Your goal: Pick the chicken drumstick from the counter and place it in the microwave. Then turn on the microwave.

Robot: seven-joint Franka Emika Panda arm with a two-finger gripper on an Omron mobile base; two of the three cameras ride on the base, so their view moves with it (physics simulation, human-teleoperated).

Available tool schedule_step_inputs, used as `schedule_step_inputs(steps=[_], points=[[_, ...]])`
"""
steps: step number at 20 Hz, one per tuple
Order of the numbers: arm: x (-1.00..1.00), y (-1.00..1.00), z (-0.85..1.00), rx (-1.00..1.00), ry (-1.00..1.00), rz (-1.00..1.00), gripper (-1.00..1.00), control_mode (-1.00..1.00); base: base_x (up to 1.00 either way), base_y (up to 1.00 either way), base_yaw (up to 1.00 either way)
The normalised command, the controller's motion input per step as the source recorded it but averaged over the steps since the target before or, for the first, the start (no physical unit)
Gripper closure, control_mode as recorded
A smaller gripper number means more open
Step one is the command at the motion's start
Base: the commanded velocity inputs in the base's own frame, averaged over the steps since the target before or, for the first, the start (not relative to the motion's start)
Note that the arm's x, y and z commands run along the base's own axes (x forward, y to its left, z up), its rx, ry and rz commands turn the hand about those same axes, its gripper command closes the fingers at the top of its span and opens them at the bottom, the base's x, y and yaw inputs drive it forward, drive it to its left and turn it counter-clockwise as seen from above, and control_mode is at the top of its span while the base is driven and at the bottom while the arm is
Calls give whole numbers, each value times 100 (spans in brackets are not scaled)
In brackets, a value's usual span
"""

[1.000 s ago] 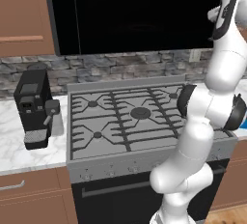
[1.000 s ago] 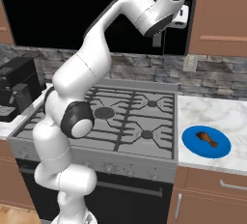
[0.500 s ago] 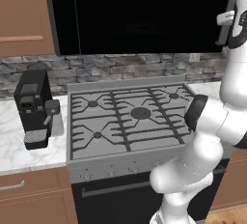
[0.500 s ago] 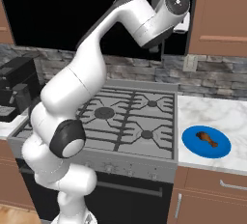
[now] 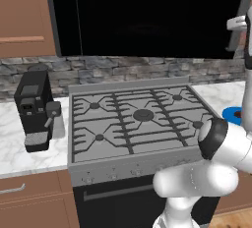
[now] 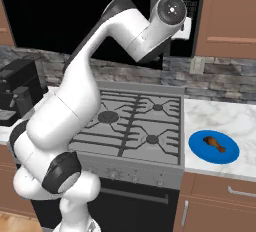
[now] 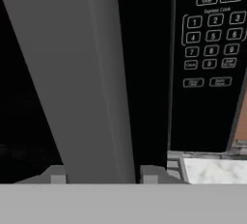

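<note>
The chicken drumstick [image 6: 214, 143] lies on a blue plate [image 6: 197, 148] on the white marble counter [image 6: 225, 116], right of the stove. The plate [image 5: 232, 114] peeks out behind my arm in the left base view. The microwave [image 5: 147, 15] is the wide black box above the stove. Its button panel [image 7: 210, 35] sits right of the long grey bar handle [image 7: 82, 73]. My gripper [image 7: 103, 177] is raised to that handle, and the bar fills the gap between the two fingertips [image 7: 149, 177]. It is shut on the handle.
A grey gas stove [image 6: 135, 121] lies below the microwave, with the black oven under it. A black coffee machine [image 5: 34, 109] stands on the counter to the left. Brown cabinets [image 6: 230, 16] flank the microwave. My arm arches over the stove.
The wrist has dropped a little and shifted left at the handle. The elbow has swung lower and further right in the left base view. The drumstick and plate have not moved.
</note>
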Motion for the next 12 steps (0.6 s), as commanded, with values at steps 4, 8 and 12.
schedule_step_inputs(steps=[4,8,12], points=[[-70,-13,5,0,0,0,100,-100,0,0,0],[-75,-18,3,3,-5,0,100,-100,0,0,0],[-75,-17,3,2,-6,0,100,-100,0,0,0]])
